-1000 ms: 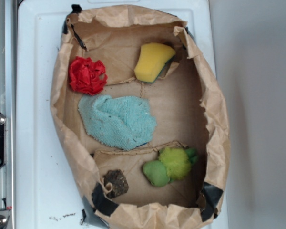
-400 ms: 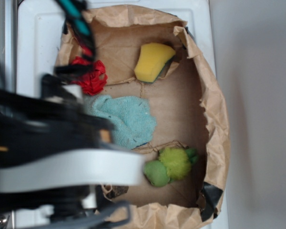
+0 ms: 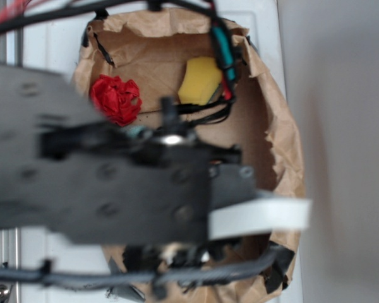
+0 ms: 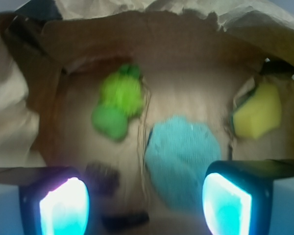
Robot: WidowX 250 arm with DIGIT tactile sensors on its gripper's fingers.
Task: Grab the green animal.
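Since a second ago, when none of it was in view, the black arm has swung over the brown paper-lined tray [image 3: 284, 145], hiding the fuzzy lime-green plush animal [image 4: 116, 103] from the exterior view; the gripper [image 4: 144, 200], fingers spread apart and empty, is seen well short of it, so approach is judged underway.

Lime-green animal [image 4: 116, 104], teal cloth [image 4: 182, 157], yellow sponge [image 4: 257, 116].

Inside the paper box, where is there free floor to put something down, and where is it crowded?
In the wrist view, bare brown floor lies between the green animal and the yellow sponge, above the teal cloth. The cloth fills the middle. The strip between the animal and the cloth is narrow. The open gripper hangs over the near edge, beside a dark scrap.
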